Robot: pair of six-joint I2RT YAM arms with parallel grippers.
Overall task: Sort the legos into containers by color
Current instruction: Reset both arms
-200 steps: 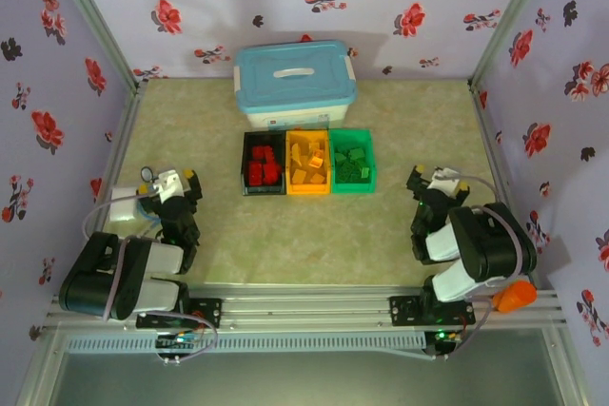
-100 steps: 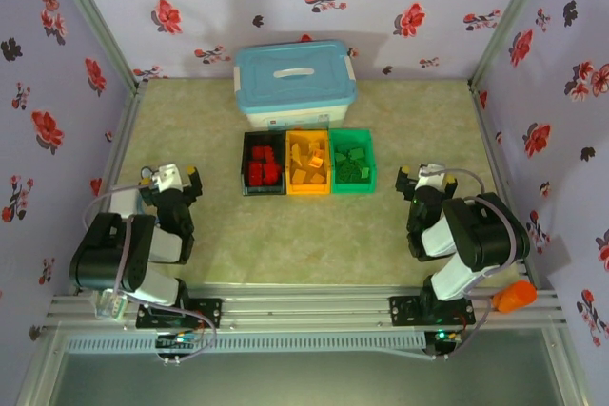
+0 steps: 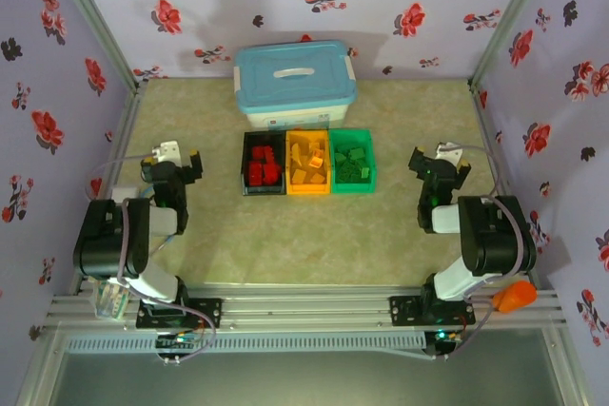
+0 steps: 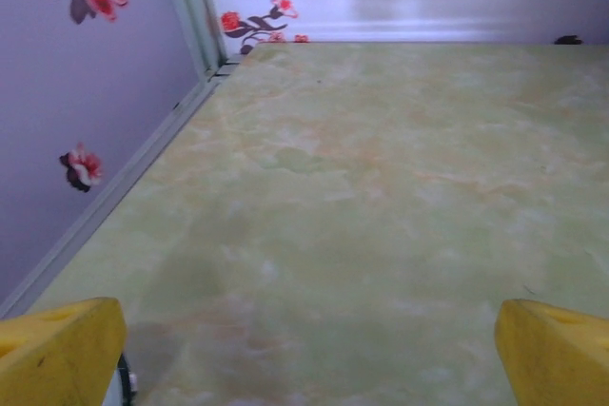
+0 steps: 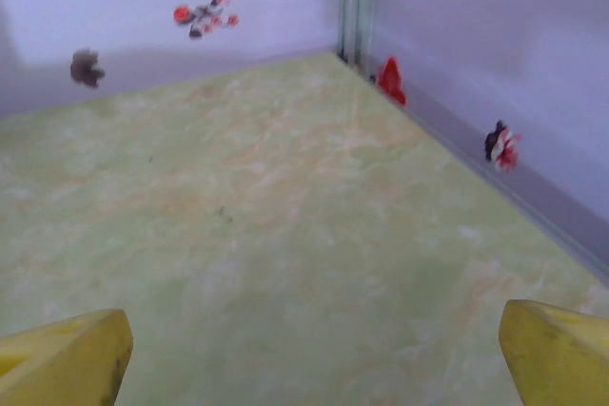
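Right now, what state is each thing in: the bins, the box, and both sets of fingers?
black bin: open, holding red legos
orange-yellow bin: open, holding orange-yellow legos
green bin: open, holding green legos
storage box: closed, light-blue lid on
left fingers: open wide, holding nothing
right fingers: open wide, holding nothing

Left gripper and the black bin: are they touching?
Apart. The top external view shows a wide strip of bare table between the left gripper and the black bin.
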